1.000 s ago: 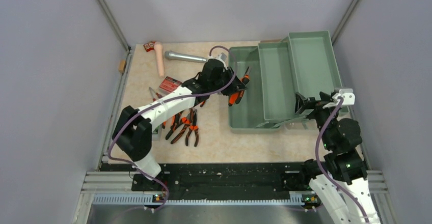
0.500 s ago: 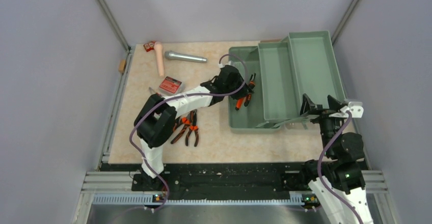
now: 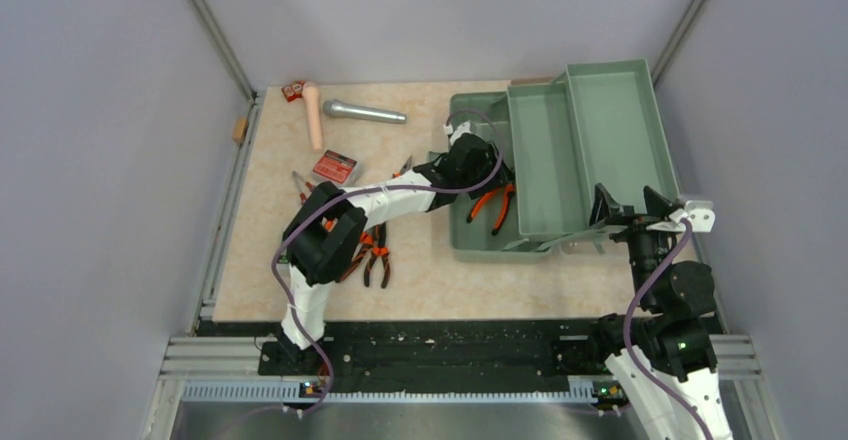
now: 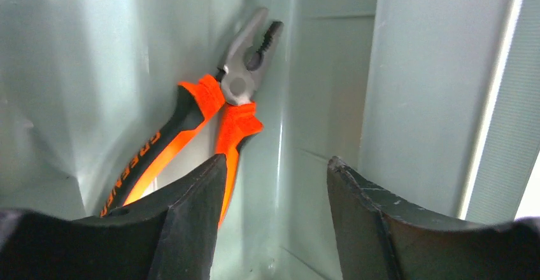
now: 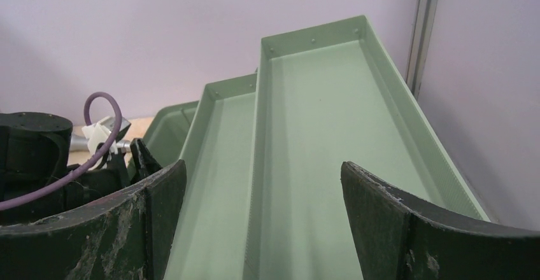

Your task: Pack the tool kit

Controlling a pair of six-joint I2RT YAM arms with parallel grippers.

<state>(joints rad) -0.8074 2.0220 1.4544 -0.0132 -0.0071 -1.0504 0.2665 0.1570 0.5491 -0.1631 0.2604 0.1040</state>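
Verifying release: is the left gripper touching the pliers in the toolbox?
Cannot tell. Left wrist view: left gripper stands open, but one handle of the pliers runs behind a fingertip, hiding any gap.

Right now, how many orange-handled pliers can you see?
3. One pair of pliers lies in the toolbox; a second pair and a third pair lie on the table left of it, partly under the left arm, which may hide more.

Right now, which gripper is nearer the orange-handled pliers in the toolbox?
Left. The left gripper hovers just clear of the pliers inside the toolbox; the right gripper sits at the toolbox's near right corner.
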